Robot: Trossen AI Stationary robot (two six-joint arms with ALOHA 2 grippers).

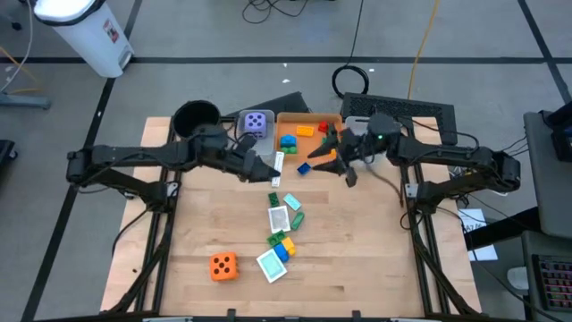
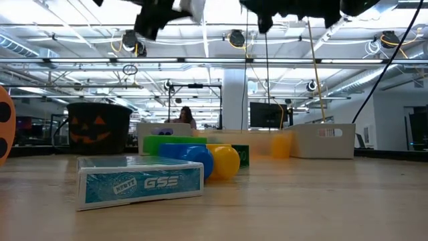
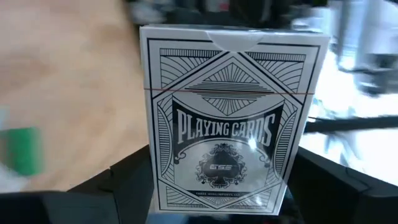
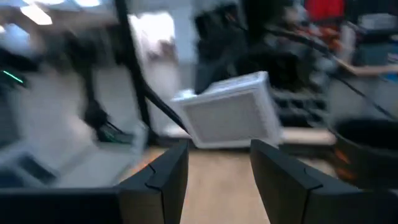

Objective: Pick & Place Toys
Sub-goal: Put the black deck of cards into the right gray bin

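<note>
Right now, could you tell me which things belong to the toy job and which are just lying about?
Job:
- white card deck in left hand
- purple die
- orange die
- bricks
- teal card deck

Lying about:
- black pot
- orange bin
- keyboard

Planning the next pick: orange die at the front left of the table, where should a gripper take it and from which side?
Judging from the high view, the orange die sits alone on the wooden table, nothing touching it. Come straight down from above and close on two opposite flat side faces around mid-height; its cube shape gives parallel faces. It lies nearer the left gripper, but that one holds a white playing card box.
</note>
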